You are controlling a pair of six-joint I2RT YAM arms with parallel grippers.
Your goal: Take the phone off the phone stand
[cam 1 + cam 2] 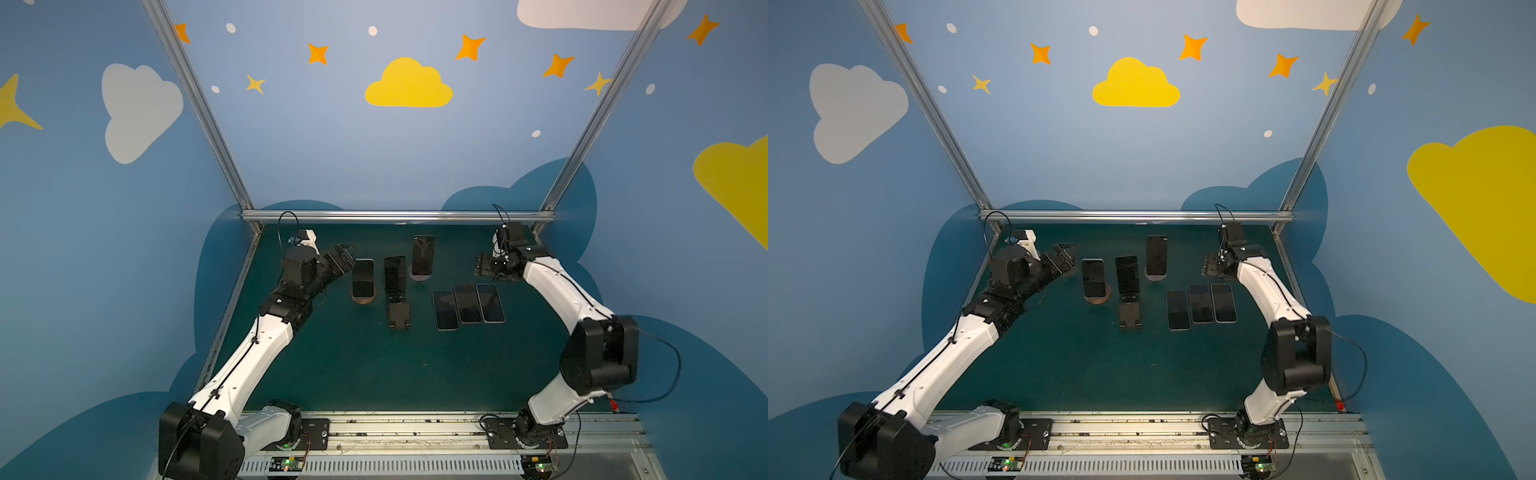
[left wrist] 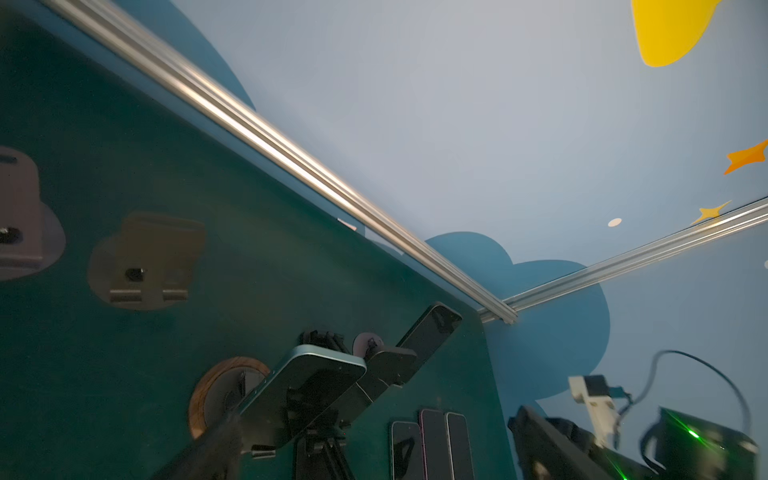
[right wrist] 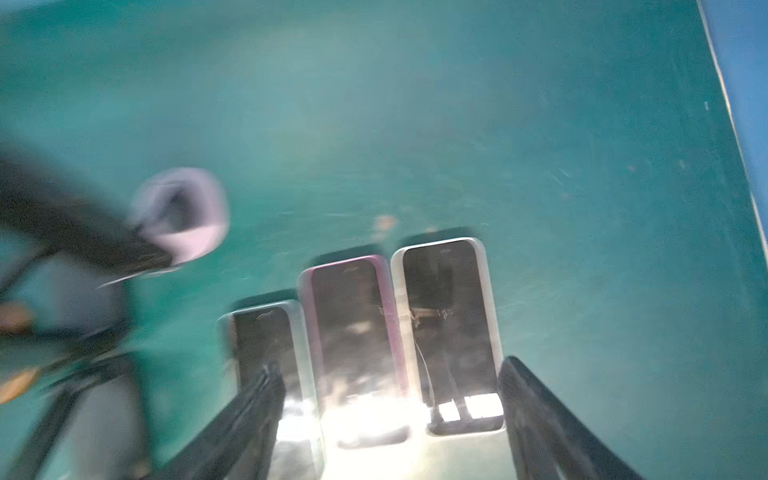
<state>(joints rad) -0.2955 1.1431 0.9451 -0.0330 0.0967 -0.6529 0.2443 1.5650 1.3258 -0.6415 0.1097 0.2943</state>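
Under cloud-painted walls (image 1: 291, 145), on the green desk (image 1: 332, 374), a phone (image 1: 363, 277) leans in its wooden-based stand (image 1: 365, 300) toward the back edge, left of middle. The left gripper (image 1: 348, 258) gapes just beside it, and the right gripper (image 1: 483, 266) is parted, empty. Stiff, slick, breakable: likely best pinched across its long edges.

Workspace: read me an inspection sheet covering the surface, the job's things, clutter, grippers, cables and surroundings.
Surface: green mat.
Job's things: left phone on wooden-base stand; middle phone on black folding stand; back phone on grey-base stand; three flat phones side by side; two empty stands in the left wrist view.
Clutter: nothing seen.
Grippers: left gripper, jaws open, beside the left phone; right gripper, jaws apart and empty, near the flat phones.
Cables: black loops at both wrist cameras; elbow cable on the right arm.
Surroundings: blue walls with clouds and stars; aluminium frame.
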